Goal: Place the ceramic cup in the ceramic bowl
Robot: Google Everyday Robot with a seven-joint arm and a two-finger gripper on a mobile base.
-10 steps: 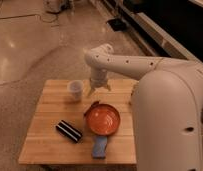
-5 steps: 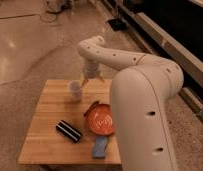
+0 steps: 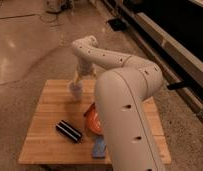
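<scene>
The gripper (image 3: 78,79) hangs right over the ceramic cup (image 3: 75,92), which stands on the counter (image 3: 45,127) near the far edge, toward the far-left corner. It does not clasp the cup. The arm (image 3: 126,105) hides most of the ceramic bowl (image 3: 91,120) near the counter's middle.
</scene>
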